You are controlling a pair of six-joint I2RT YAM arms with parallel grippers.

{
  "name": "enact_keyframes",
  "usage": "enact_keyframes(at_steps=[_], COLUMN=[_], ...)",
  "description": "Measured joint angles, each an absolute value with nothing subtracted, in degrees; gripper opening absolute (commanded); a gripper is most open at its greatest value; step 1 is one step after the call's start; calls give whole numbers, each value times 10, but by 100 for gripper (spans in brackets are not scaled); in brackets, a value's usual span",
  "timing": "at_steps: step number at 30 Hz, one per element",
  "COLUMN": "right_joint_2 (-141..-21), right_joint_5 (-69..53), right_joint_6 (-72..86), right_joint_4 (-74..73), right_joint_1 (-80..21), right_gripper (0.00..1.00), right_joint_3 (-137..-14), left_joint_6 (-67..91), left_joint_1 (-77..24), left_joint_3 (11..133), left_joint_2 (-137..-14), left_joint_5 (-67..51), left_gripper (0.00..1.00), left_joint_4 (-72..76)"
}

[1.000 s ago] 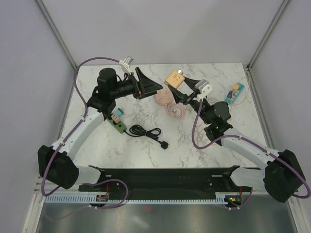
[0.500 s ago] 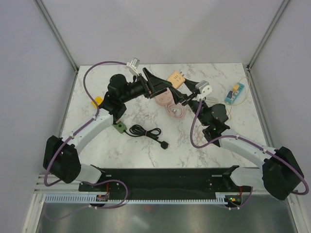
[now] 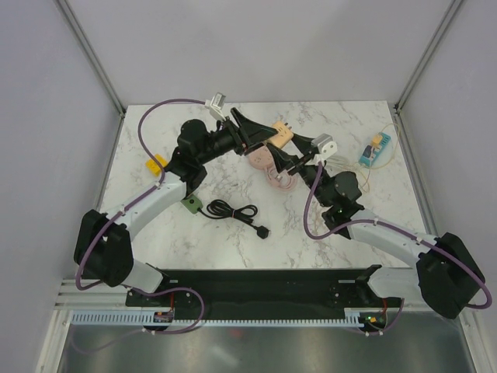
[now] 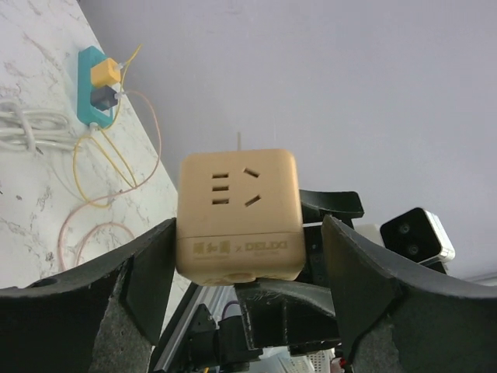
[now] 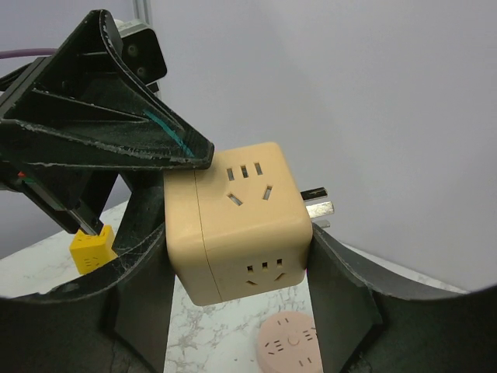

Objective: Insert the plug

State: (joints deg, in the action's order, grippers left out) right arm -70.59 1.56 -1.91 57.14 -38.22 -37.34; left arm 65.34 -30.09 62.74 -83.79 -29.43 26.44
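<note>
Table, left side: A yellow block (image 3: 158,163) and a green box (image 3: 190,203) are lying near my left arm. A black cable (image 3: 233,210) with a plug on its end is lying coiled just beside the green box.
Left arm pose: I am reaching forward and to the right with the forearm raised off the table. The wrist is pointing at the cube from its left.
Left pincer (image 4: 248,225): I am holding it spread wider than the cube. One finger is meeting the cube's side, and the other is standing apart with a gap showing.
Task thing: The tan cube socket (image 3: 279,131) is hanging in the air over the far middle of the table. It is above a pink cord reel (image 3: 260,159) and between my two pincers.
Prongs (image 5: 317,203): They are sticking out of a side face of the cube, and neither pincer is covering them.
Right pincer (image 5: 241,233): I am pinching the cube on two opposite faces and carrying its weight.
Reason for hold: As I judge it, I am keeping the cube aloft with its plug face free so that the left pincer can take a second grip.
Right arm pose: I am reaching forward and to the left, elbow bent, forearm rising to the cube.
Table, right side: A teal board (image 3: 374,148) with thin yellow wires is lying well apart.
</note>
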Motion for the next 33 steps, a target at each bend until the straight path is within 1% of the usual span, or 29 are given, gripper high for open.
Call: enact_keyframes(at_steps=[1, 2, 3, 5, 6, 9, 10, 12, 14, 15, 17, 18, 19, 20, 21, 22, 23, 24, 28, 33], right_joint_2=[-706, -706, -706, -707, -709, -716, -719, -726, -731, -732, -735, -737, -739, -739, -740, -739, -739, -736, -696, -598], right_joint_5=[18, 21, 27, 40, 46, 71, 79, 92, 99, 103, 107, 109, 110, 113, 115, 117, 118, 116, 102, 100], right_joint_6=[-15, -11, -8, -6, -6, -6, -4, -7, -8, -8, -13, -15, -15, -15, -13, -11, -8, -1, 25, 111], right_joint_4=[573, 574, 580, 587, 588, 595, 598, 604, 609, 612, 613, 613, 614, 612, 608, 603, 599, 589, 511, 330], right_joint_1=[-384, -386, -389, -392, -394, -402, -404, -407, -408, -410, -411, -411, -411, -411, -411, -411, -411, -411, -414, -414], right_gripper=[0, 0, 0, 0, 0, 0, 0, 0, 0, 0, 0, 4, 11, 27, 38, 51, 87, 98, 98, 98], right_joint_3=[-370, -366, -364, -362, -360, -358, -356, -356, -356, -356, -356, -356, -356, -356, -356, -356, -356, -356, -354, -362], left_joint_6=[654, 655, 656, 661, 665, 672, 674, 677, 677, 678, 684, 686, 689, 690, 690, 691, 690, 686, 646, 557], left_joint_1=[-302, -303, -304, -304, -305, -305, -305, -306, -309, -309, -309, -309, -308, -307, -307, -306, -306, -305, -307, -302], left_joint_3=[627, 627, 627, 626, 626, 626, 626, 625, 624, 624, 624, 624, 624, 624, 625, 625, 625, 626, 646, 675], left_joint_2=[-838, -838, -839, -844, -847, -856, -858, -861, -863, -865, -869, -872, -875, -879, -882, -884, -885, -885, -885, -885], left_joint_5=[-293, -293, -291, -291, -291, -291, -291, -293, -294, -295, -296, -298, -298, -301, -303, -304, -305, -308, -325, -369], left_gripper=[74, 70, 62, 57, 58, 70, 73, 73, 65, 51, 33, 19, 13, 8, 2, 2, 2, 2, 2, 2], left_joint_4=[268, 270, 269, 273, 274, 277, 278, 276, 275, 276, 280, 284, 285, 288, 289, 289, 287, 278, 220, 138])
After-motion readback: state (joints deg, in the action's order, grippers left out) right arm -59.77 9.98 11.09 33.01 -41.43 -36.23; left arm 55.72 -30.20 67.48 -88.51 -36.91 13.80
